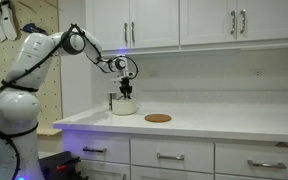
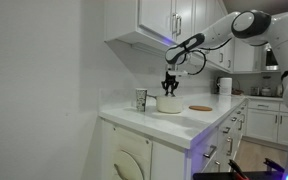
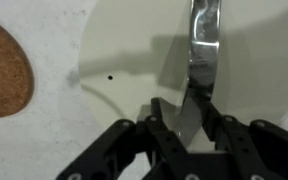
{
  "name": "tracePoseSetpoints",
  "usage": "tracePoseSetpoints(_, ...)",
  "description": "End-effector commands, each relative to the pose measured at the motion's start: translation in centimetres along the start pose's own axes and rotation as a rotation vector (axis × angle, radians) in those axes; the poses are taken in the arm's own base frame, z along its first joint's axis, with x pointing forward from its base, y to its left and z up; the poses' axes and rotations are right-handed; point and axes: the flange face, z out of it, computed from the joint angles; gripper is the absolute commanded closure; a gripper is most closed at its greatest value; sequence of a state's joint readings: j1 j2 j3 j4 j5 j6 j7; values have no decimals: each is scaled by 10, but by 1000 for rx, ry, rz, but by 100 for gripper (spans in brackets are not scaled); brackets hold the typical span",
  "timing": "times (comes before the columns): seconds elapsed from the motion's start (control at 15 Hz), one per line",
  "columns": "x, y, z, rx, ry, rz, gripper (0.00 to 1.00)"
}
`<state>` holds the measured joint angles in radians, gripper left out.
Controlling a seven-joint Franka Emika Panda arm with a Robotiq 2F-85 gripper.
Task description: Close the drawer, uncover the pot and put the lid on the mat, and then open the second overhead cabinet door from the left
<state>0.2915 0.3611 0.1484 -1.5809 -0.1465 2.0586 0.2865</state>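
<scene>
The cream pot [image 1: 124, 106] [image 2: 170, 104] stands on the white counter with its pale lid [image 3: 134, 50] on it. A silvery upright handle [image 3: 204, 45] rises from the lid. My gripper [image 1: 125, 93] [image 2: 170, 89] [image 3: 188, 110] hangs straight down over the pot, its fingers [image 3: 158, 106] closing on either side of that handle. The brown cork mat [image 1: 157, 118] [image 2: 200, 108] [image 3: 4, 68] lies bare on the counter beside the pot. The drawer fronts [image 1: 171, 156] under the counter all look shut. The second overhead cabinet door [image 1: 156, 22] is shut.
A patterned cup [image 2: 141, 99] stands on the counter close to the pot. A tan pegboard wall [image 1: 4, 60] is behind the arm. More overhead doors [image 1: 269, 20] run along the wall. A pale container [image 2: 224, 86] sits farther along the counter.
</scene>
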Motion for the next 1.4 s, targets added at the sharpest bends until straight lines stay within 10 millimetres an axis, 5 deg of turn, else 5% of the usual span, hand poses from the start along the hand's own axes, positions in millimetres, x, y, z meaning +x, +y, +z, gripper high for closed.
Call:
tracePoseSetpoints(0.0,5,-5,-5,-18,-13,36,86)
tracePoseSetpoints(0.13,4,-9,-6,-18,-11,41,98)
tracePoseSetpoints(1.33,-2,12,-21,-18,-20,71,94)
